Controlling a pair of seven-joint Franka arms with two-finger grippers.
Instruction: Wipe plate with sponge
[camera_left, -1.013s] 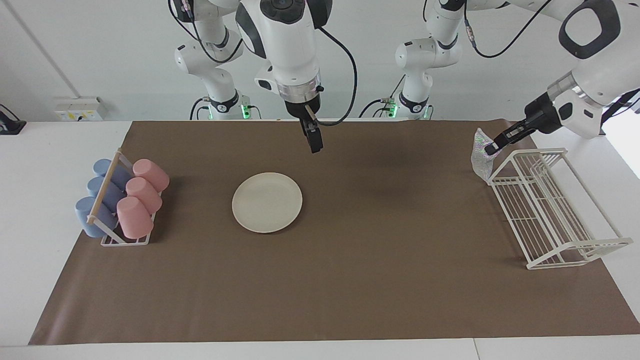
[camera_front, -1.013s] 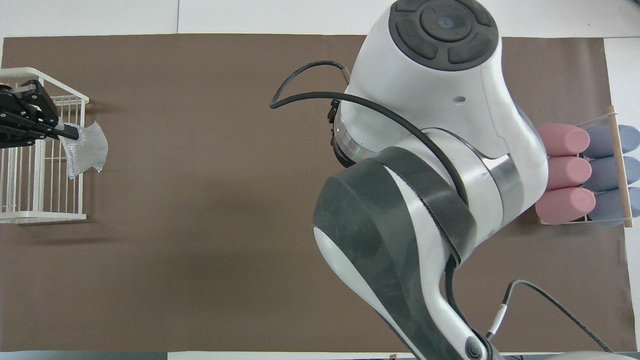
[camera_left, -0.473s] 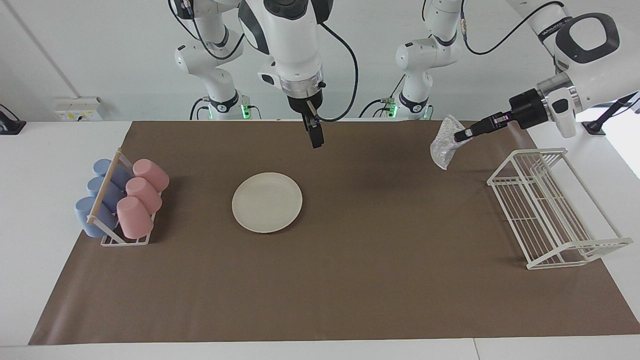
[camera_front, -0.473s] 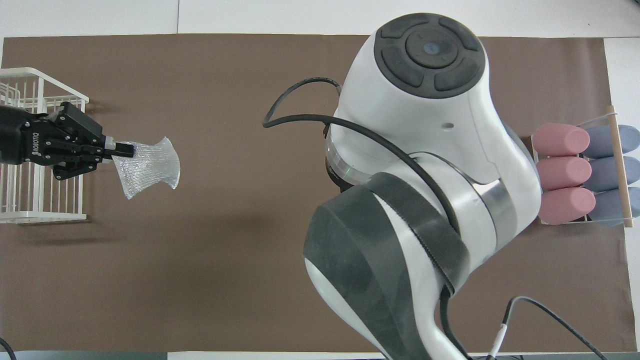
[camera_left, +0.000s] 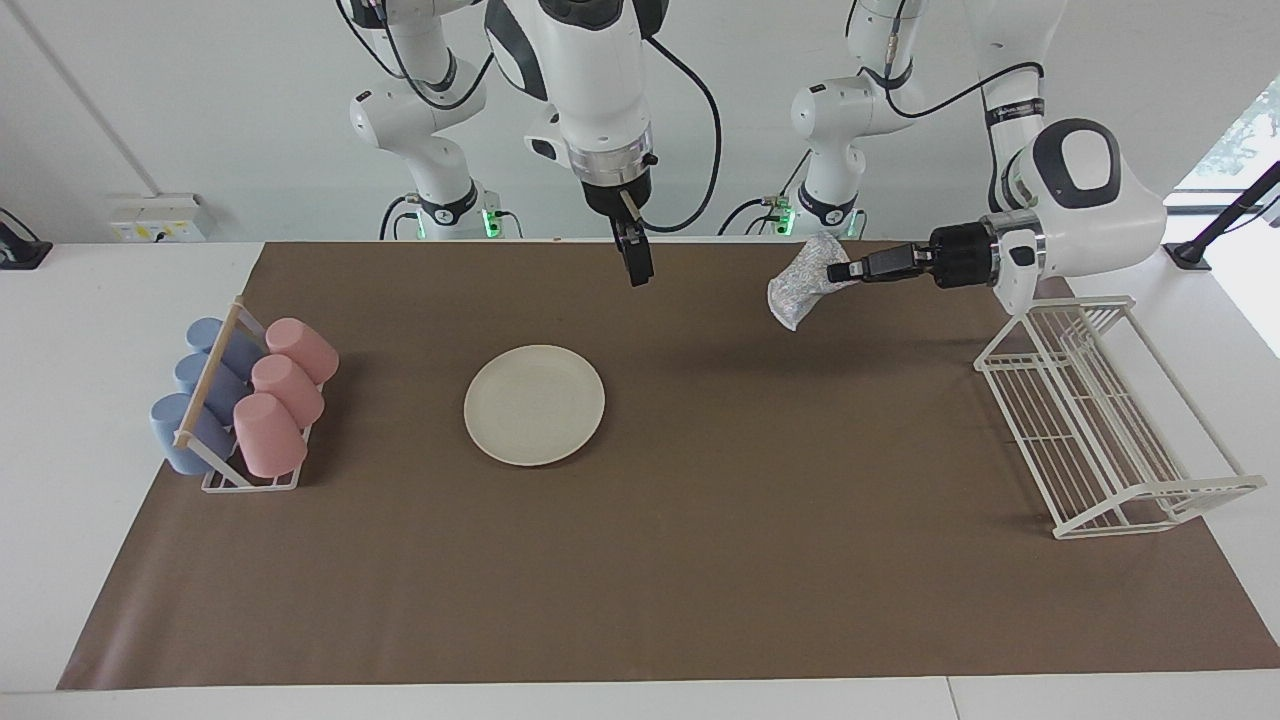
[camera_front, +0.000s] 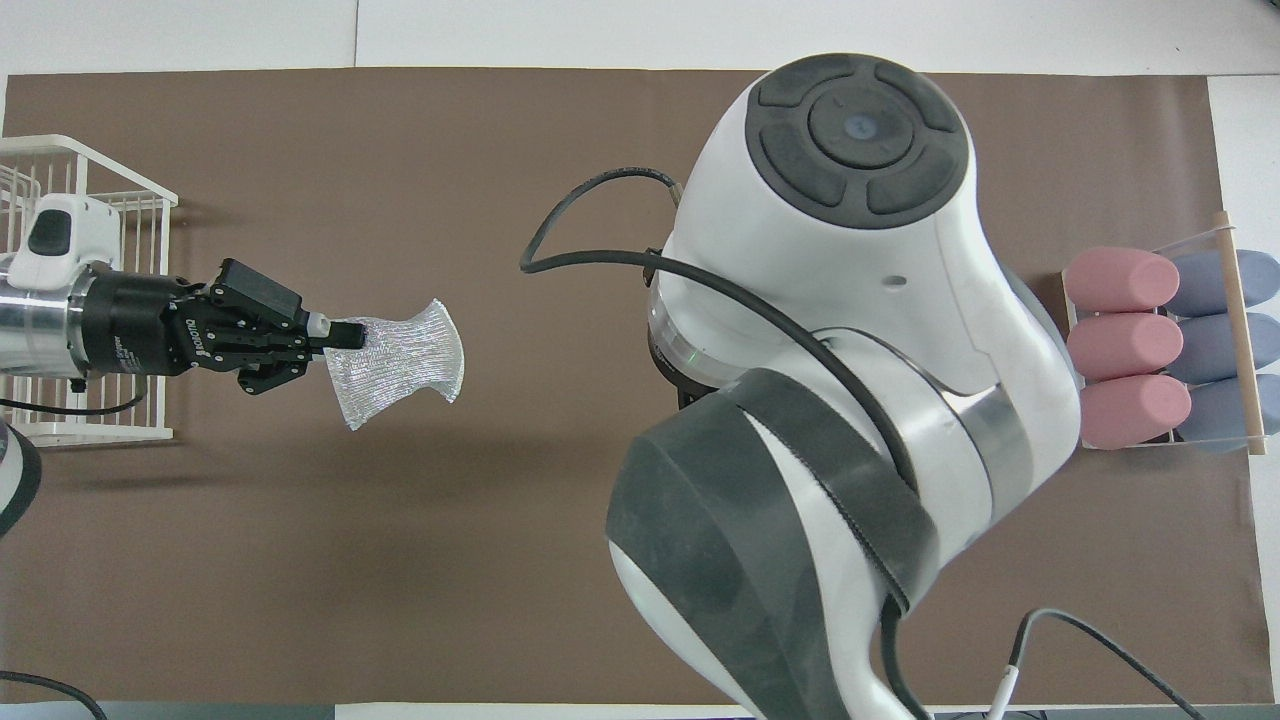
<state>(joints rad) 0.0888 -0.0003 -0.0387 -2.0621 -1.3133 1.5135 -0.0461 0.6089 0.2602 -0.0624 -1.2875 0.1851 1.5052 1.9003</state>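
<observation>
The cream plate (camera_left: 534, 404) lies flat on the brown mat (camera_left: 700, 560), toward the right arm's end of the table. The overhead view hides it under the right arm. My left gripper (camera_left: 838, 272) is shut on the silvery mesh sponge (camera_left: 798, 287) and holds it in the air over bare mat, between the plate and the wire rack. The overhead view also shows this gripper (camera_front: 345, 335) with the sponge (camera_front: 400, 355) fanned out from its tips. My right gripper (camera_left: 637, 268) hangs pointing down over the mat, just on the robots' side of the plate, touching nothing.
A white wire rack (camera_left: 1100, 420) stands at the left arm's end of the table. A small rack with pink and blue cups (camera_left: 245, 400) stands at the right arm's end. The right arm's big body (camera_front: 850, 330) fills much of the overhead view.
My left gripper has carried the sponge from beside the wire rack and toward the middle of the table, closer to the plate. The right gripper has barely shifted.
</observation>
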